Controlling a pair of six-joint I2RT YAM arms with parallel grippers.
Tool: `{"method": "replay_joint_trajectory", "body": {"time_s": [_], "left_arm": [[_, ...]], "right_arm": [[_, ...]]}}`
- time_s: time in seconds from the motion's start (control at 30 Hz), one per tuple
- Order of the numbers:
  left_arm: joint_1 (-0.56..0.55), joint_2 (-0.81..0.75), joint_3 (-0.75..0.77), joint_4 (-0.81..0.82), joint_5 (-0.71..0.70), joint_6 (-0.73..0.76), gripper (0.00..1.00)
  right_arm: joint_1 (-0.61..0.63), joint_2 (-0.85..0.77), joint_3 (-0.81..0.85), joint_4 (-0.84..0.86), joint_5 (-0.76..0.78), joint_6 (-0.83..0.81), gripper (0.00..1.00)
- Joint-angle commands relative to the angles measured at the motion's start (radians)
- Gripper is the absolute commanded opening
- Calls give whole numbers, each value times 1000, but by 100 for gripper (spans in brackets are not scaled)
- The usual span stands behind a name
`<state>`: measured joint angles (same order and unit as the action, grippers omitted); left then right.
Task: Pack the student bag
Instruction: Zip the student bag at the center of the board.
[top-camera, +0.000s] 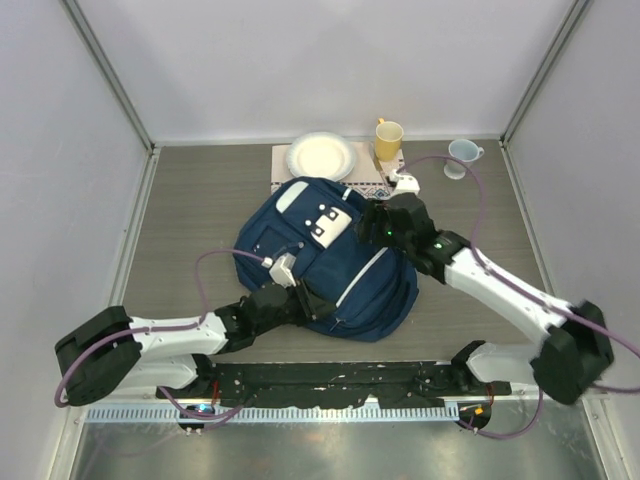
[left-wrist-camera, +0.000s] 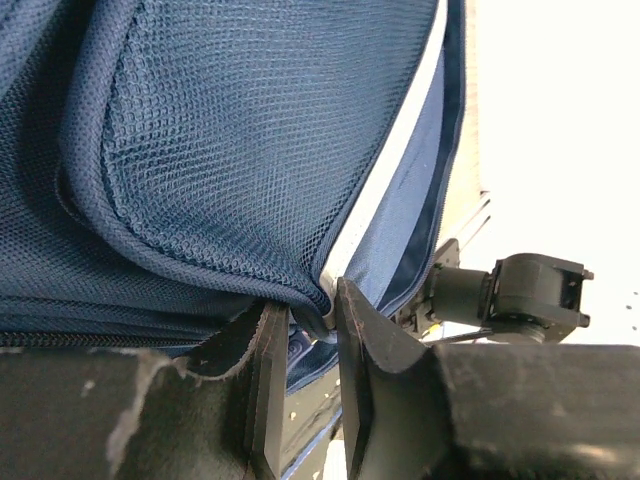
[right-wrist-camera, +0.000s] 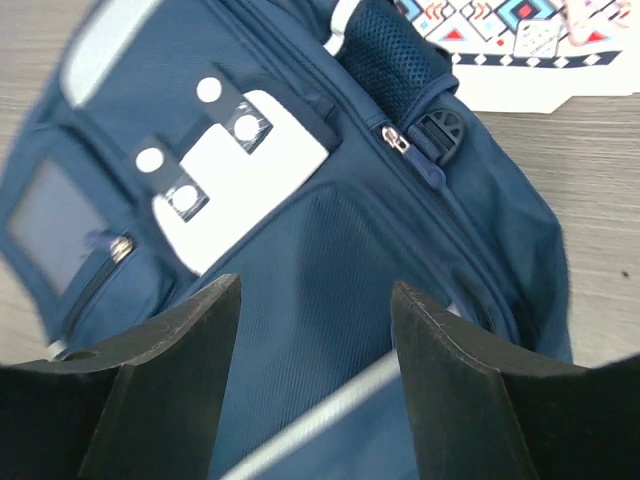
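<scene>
The student bag (top-camera: 325, 255), navy with thin white stripes and a white buckle patch (top-camera: 328, 226), lies flat in the middle of the table. My left gripper (top-camera: 320, 305) is at the bag's near edge. In the left wrist view, the gripper (left-wrist-camera: 312, 310) is nearly closed around a fold of the bag's mesh edge and white piping (left-wrist-camera: 250, 150). My right gripper (top-camera: 372, 225) hovers over the bag's far right side. Seen from the right wrist, it (right-wrist-camera: 315, 290) stands open above the blue fabric (right-wrist-camera: 300, 230), with nothing between its fingers.
Behind the bag a white plate (top-camera: 321, 156) rests on a patterned mat (top-camera: 365, 180). A yellow cup (top-camera: 388, 136) and a pale blue cup (top-camera: 463, 153) stand at the back right. The mat's edge (right-wrist-camera: 520, 40) shows in the right wrist view. Walls enclose the table.
</scene>
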<state>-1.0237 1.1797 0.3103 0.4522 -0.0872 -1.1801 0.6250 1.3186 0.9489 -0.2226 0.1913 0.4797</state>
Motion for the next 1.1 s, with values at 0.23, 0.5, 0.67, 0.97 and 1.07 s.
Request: {"method": "replay_joint_trajectory", "body": {"time_s": [0.23,0.5,0.67,0.97,1.07], "left_arm": [[1,-106,205,-59,-126,34,20],[1,-45,245,-27,-129,5,17],[1,-32,250,-21,-137,-1,17],[1,-52,225,-14,-152,-7,17],[1,-60,219,-6,-157,-7,17]], "right_arm": [[295,-585,-263,-129,180,270,59],[773,-471,-210,-223,591,459,54],[864,-289,-127,-316,685,600,50],[868,-302,-160,-350,682,740,45],[863,-297,-170,-343,656,734,41]]}}
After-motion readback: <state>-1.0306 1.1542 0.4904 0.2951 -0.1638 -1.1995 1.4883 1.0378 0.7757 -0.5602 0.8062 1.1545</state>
